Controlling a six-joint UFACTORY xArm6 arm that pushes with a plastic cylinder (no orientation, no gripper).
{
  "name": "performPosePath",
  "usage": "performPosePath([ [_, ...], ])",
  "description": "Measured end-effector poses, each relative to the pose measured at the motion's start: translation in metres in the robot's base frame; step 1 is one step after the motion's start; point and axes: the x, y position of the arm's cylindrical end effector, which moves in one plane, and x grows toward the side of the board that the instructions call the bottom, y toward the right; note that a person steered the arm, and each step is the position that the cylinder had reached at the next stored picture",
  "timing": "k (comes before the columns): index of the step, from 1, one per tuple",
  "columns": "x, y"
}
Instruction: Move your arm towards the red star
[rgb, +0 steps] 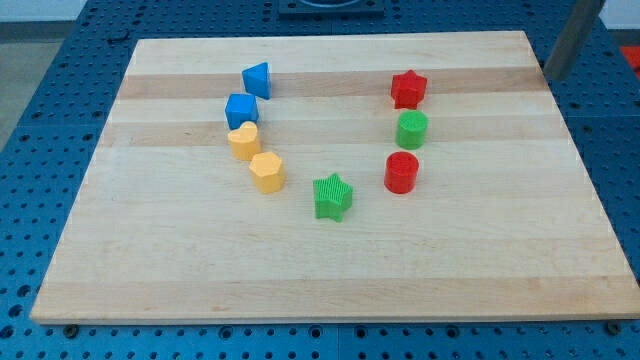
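The red star (408, 89) lies on the wooden board (480, 260) at the upper right of the block group. My rod comes in from the view's top right corner, and my tip (554, 74) sits at the board's top right edge, well to the right of the red star and slightly above it. It touches no block. Below the red star are a green cylinder (412, 129) and then a red cylinder (401, 172).
A green star (333, 196) lies at the bottom middle of the group. On the left, from bottom to top, are a yellow hexagon (267, 171), a yellow heart (243, 141), a blue cube (241, 109) and a blue triangle (257, 78).
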Motion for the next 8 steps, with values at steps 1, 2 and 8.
performPosePath([
  [1,0.000,0.000],
  [2,0.010,0.002],
  [8,0.073,0.002],
])
